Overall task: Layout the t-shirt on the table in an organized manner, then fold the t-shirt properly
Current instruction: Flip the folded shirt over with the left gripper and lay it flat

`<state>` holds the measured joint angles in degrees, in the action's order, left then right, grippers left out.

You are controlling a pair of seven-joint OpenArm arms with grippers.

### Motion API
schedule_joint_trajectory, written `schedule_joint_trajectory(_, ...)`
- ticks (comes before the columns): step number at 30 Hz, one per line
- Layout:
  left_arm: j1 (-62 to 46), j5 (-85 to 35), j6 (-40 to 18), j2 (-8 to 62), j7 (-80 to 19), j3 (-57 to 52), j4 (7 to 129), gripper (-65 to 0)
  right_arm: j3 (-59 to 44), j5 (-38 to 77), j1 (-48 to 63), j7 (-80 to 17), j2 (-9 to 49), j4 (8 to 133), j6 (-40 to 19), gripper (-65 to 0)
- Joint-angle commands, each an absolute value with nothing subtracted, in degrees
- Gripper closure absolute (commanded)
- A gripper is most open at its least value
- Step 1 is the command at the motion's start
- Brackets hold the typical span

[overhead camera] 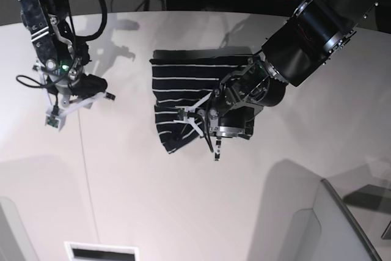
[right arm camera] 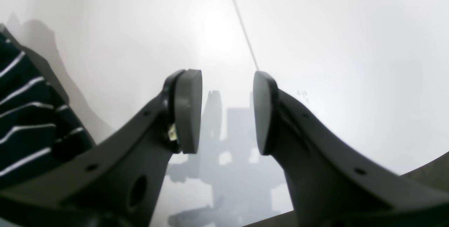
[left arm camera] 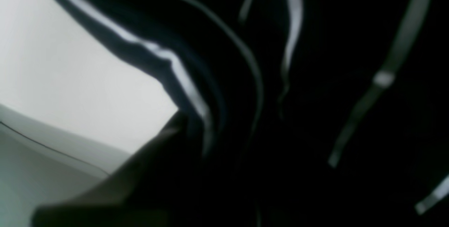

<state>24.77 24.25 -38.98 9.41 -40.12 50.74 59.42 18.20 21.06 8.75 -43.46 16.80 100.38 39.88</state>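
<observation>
Base view showed my left gripper right over the t-shirt, pinched shut on its cloth, mid-table. My right gripper hung open and empty, far off. So the left arm was nearer.

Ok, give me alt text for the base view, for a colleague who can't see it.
The left gripper pinches the striped t-shirt, which lies bunched mid-table. The right gripper hangs apart over bare tabletop, jaws parted and empty.
</observation>
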Motion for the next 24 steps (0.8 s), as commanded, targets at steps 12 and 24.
schedule_joint_trajectory(12,23.34,21.85,-40.00,8.57,-37.76,51.03,59.56,0.0,17.80,20.70,7.96,-42.33,17.10,101.14,40.00,-22.2)
schedule_joint_trajectory(24,23.87,21.93,-40.00,8.66,-37.85,51.03,62.99,-28.8,17.80,20.70,7.96,-42.24,17.10,101.14,40.00,-22.2)
